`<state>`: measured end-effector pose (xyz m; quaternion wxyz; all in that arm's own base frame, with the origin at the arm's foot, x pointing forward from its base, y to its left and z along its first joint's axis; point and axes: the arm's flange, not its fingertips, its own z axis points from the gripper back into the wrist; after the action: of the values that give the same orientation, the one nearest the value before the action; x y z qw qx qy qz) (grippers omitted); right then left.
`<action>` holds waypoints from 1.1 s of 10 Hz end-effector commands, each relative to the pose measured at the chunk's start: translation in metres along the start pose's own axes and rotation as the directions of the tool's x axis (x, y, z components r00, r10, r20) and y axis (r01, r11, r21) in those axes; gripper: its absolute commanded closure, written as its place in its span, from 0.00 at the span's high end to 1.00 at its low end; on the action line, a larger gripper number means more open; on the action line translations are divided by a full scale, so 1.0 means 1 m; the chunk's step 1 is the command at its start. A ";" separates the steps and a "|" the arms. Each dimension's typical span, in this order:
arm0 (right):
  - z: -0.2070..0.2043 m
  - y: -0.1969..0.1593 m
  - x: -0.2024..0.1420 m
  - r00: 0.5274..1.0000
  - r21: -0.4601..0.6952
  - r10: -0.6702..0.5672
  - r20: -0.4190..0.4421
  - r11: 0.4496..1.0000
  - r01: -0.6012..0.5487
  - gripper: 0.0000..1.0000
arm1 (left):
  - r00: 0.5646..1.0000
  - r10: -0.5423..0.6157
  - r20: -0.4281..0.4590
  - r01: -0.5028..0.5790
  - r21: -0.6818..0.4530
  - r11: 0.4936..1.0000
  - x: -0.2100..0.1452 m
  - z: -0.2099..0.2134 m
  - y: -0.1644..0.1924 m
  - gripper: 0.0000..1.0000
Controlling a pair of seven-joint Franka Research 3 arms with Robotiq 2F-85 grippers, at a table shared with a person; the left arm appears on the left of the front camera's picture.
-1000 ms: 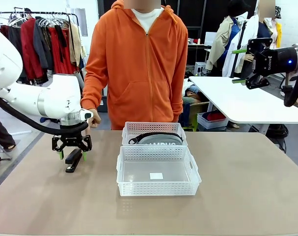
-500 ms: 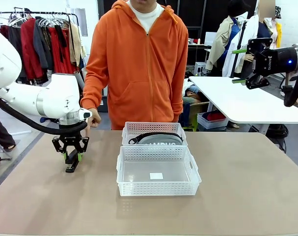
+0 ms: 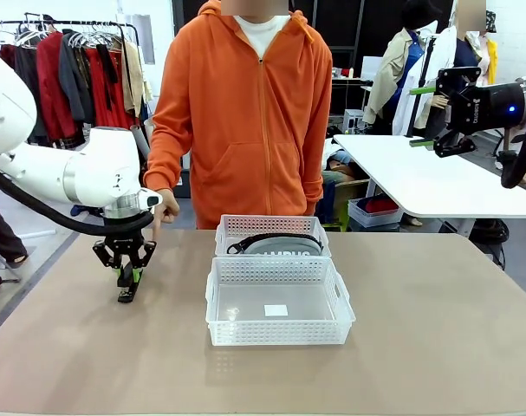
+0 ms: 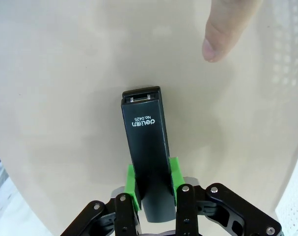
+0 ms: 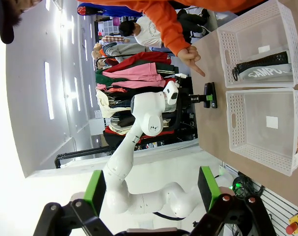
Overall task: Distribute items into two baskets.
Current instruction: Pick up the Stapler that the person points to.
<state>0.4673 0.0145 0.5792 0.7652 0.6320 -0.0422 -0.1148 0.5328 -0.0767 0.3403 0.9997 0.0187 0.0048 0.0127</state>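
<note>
My left gripper is shut on the small black stapler at the table's left side, its green pads pressed against the stapler's sides. The stapler lies flat on the table. Two white lattice baskets stand in the middle: the near basket holds just a small label, the far basket holds the grey pencil pouch. My right gripper hangs open, high at the far right, with nothing between its fingers.
A person in an orange hoodie stands at the far edge, one hand pointing a finger down near the stapler. A second white table stands at the back right. Clothes racks stand behind on the left.
My left gripper has closed from wide open onto the stapler. The right arm has not moved.
</note>
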 end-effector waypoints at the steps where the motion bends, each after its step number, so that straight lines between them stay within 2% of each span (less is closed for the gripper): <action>1: 0.000 0.003 -0.002 1.000 0.007 -0.009 0.011 1.000 0.009 1.00 | 0.999 -0.016 0.030 0.016 -0.015 1.000 -0.006 0.027 0.008 0.00; 3: 0.000 0.003 -0.002 1.000 0.007 -0.009 0.011 1.000 0.009 1.00 | 0.999 -0.009 0.036 0.010 -0.034 0.999 -0.010 0.067 0.011 0.00; 5: 0.000 0.003 -0.002 1.000 0.007 -0.009 0.011 1.000 0.009 1.00 | 0.993 0.005 0.121 -0.001 -0.025 1.000 -0.012 0.120 0.021 0.00; 7: 0.000 0.003 -0.002 1.000 0.007 -0.009 0.011 1.000 0.009 1.00 | 0.987 0.016 0.163 -0.017 0.006 1.000 -0.012 0.169 0.029 0.00; 10: 0.000 0.003 -0.002 1.000 0.007 -0.009 0.011 1.000 0.009 1.00 | 0.987 0.026 0.158 -0.009 -0.106 0.994 -0.008 0.240 0.039 0.00; 11: 0.000 0.003 -0.002 1.000 0.007 -0.009 0.011 1.000 0.009 1.00 | 0.983 0.014 0.182 0.007 -0.116 0.993 -0.006 0.261 0.041 0.00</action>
<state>0.4673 0.0145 0.5790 0.7652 0.6320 -0.0421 -0.1149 0.5208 -0.0513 0.5884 0.9955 -0.0207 -0.0895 0.0241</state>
